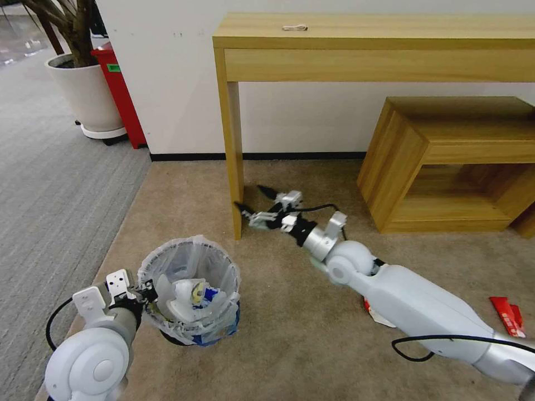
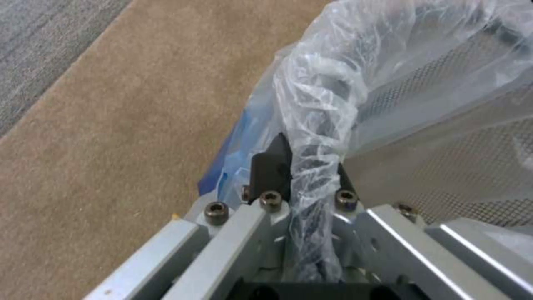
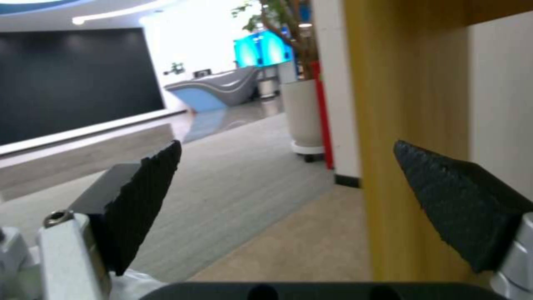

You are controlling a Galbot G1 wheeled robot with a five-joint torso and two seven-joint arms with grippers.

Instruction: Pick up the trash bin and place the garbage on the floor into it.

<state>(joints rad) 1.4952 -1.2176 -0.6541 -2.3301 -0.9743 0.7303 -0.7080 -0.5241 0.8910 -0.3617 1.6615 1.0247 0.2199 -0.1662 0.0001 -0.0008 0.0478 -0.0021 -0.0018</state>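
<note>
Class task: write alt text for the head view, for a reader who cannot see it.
The left gripper holds the bag-lined trash bin by its rim above the beige carpet. The open right gripper reaches low beside a wooden table leg; a red wrapper lies nearby.

- The left claw (image 1: pixel 146 294) is largely masked in the head view by the bag rim of the trash bin (image 1: pixel 192 289); in the left wrist view its black fingers (image 2: pixel 270 168) are half buried in crinkled plastic.
- A red-and-white scrap (image 1: pixel 374 313) on the floor (image 1: pixel 290 345) lies mostly under the right arm; what it is cannot be told.
- A small pale thing (image 1: pixel 295 27) on the wooden surface (image 1: pixel 390 33) is too small to identify.
- The surface runs off the head view's right edge.
- What lies in the bin is jumbled; separate pieces are hard to tell apart.
</note>
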